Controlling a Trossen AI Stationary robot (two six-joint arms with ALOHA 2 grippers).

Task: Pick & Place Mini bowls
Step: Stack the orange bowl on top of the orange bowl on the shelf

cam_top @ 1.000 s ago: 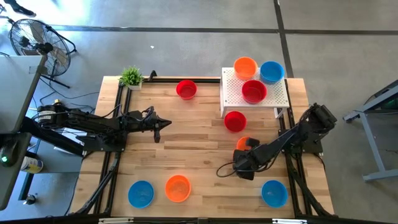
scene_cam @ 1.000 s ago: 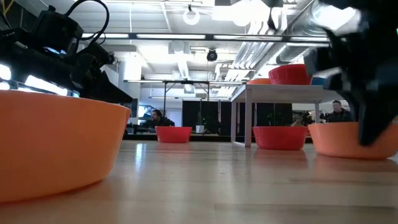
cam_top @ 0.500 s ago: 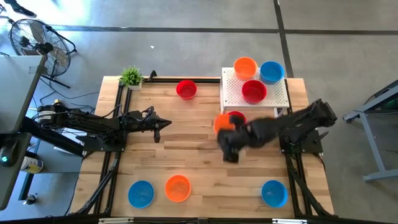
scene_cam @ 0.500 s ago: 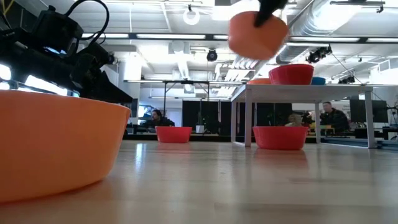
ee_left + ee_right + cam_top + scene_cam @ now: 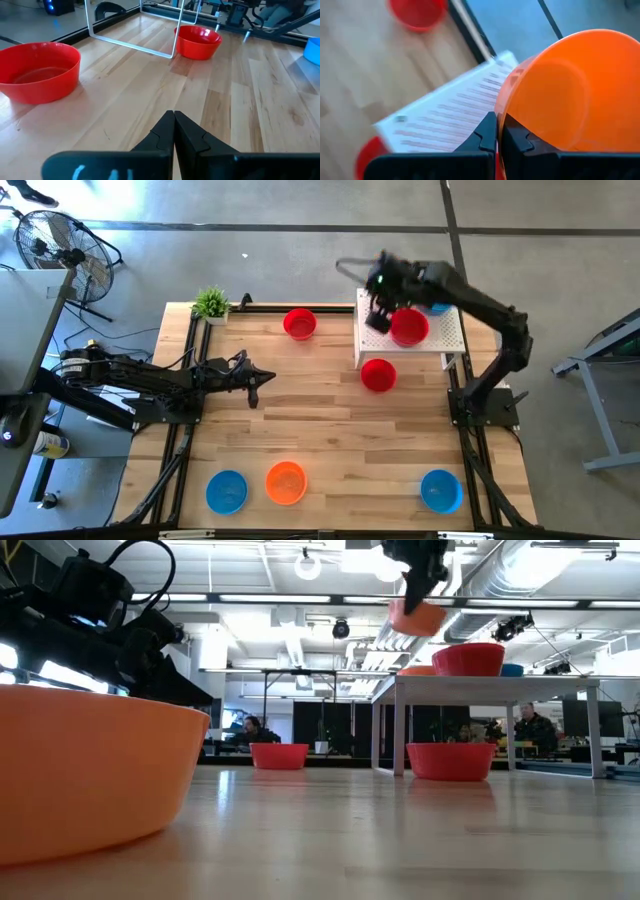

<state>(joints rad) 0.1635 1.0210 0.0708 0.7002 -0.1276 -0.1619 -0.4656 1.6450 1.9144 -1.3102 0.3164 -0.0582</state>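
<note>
My right gripper [image 5: 378, 318] hangs over the left end of the white perforated stand [image 5: 442, 342], shut on an orange mini bowl [image 5: 417, 617] that fills the right wrist view [image 5: 570, 95]. The arm hides this bowl in the high view. A red bowl [image 5: 409, 327] sits on the stand, and a blue one [image 5: 440, 305] peeks out behind the arm. Two more red bowls [image 5: 377, 375] [image 5: 299, 323] rest on the table. My left gripper [image 5: 255, 385] stays shut and empty at the table's left [image 5: 174, 125]. My right gripper pinches the orange bowl's wall at the rim [image 5: 504, 116] between its two fingers. The fingers come from above, slanting down. The bowl hangs tilted below them [image 5: 410, 622], lifted clear, higher than the stand's top.
Near the front edge sit a blue bowl [image 5: 227, 491], an orange bowl [image 5: 286, 482] and another blue bowl [image 5: 441, 490]. A small green plant [image 5: 211, 303] stands at the far left corner. Bare wood lies in the table's middle. People sit in the room beyond.
My right gripper has lifted the orange bowl off the table's middle right part. It has swung it up and toward the far edge, past the red bowl on the table, to above the stand's left end. The wrist has rolled and the bowl now hangs tilted.
</note>
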